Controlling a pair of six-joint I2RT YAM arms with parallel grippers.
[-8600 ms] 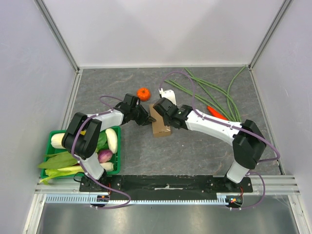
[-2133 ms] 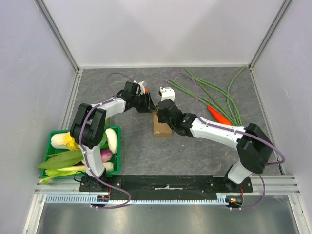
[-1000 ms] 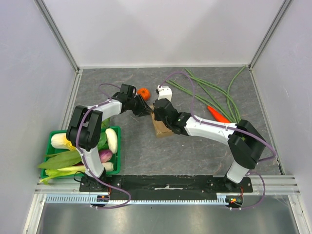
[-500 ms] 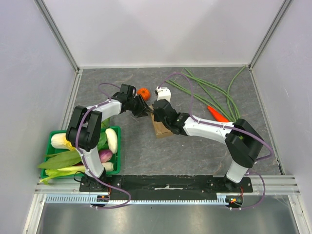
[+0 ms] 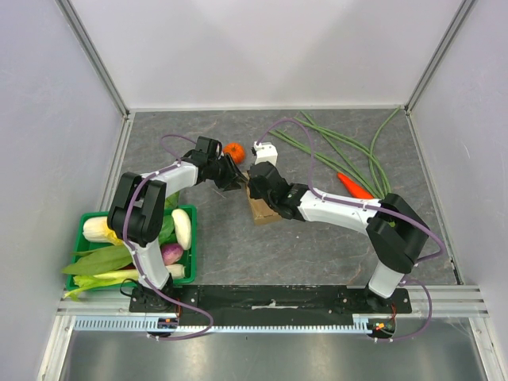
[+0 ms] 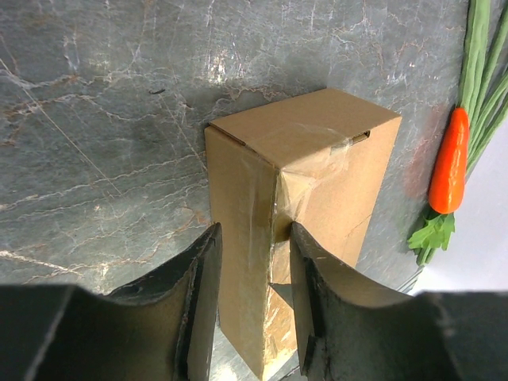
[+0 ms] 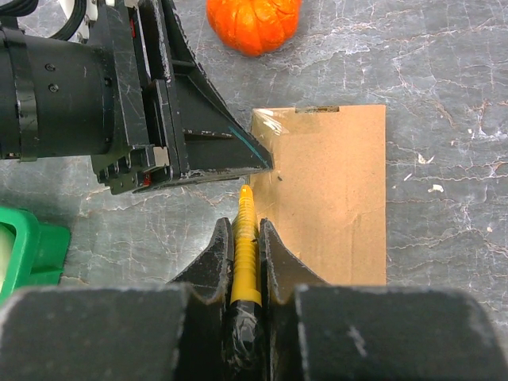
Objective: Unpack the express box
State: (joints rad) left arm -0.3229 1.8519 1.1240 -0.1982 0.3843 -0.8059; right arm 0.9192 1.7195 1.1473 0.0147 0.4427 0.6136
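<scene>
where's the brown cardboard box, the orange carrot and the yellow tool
brown cardboard box [image 6: 305, 127]: left wrist view, top face
orange carrot [image 6: 449, 163]: left wrist view, mid root
yellow tool [image 7: 245, 238]: right wrist view, ribbed shaft

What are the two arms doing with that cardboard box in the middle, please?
The left arm's fingers straddle one edge of the small brown cardboard box on the grey table. The right arm's fingers hold a slim yellow tool with its tip against the box's taped edge. The flap looks closed, so nothing is unpacked yet.

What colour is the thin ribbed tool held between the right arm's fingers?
The thin ribbed tool is yellow, black near the bottom; clearest in the right wrist view.
</scene>
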